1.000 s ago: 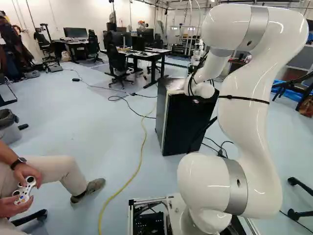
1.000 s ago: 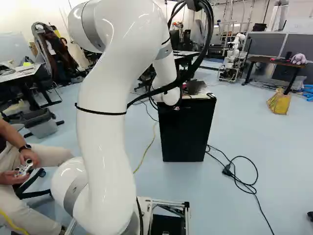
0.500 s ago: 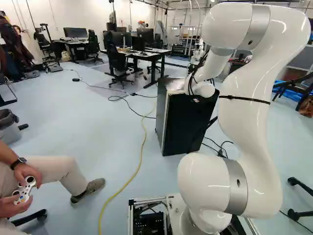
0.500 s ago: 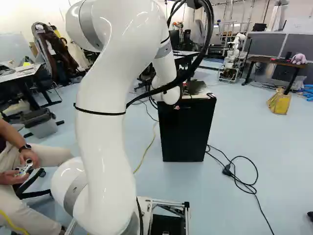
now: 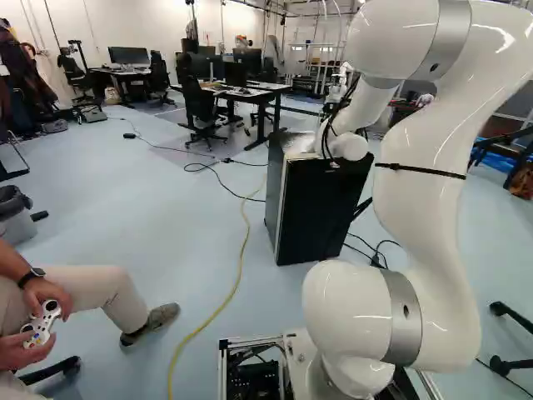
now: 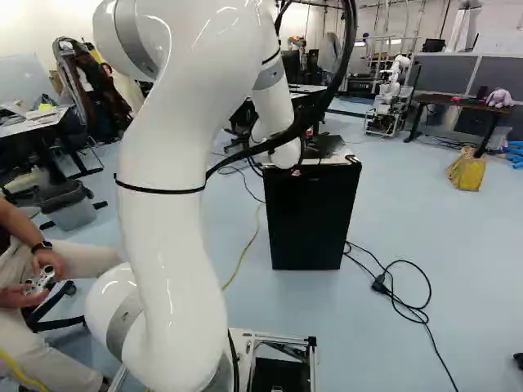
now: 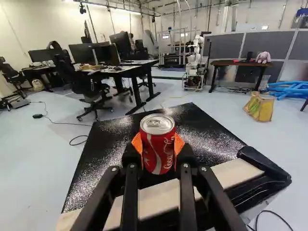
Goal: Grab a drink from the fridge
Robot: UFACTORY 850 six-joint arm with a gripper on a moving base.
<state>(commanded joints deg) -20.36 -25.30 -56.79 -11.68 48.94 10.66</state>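
The gripper (image 7: 158,144) has the can (image 7: 157,156) clamped, orange pads (image 7: 179,143) against both sides, upright, presumably to keep it level! It's over the top of the fridge (image 6: 310,219), resting or just clear, no telling which; a smooth lift away looks next.

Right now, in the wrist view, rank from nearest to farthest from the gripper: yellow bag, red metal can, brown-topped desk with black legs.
1. Red metal can, between the orange pads.
2. Yellow bag, beyond the black fridge.
3. Brown-topped desk, behind the bag, by grey partitions.
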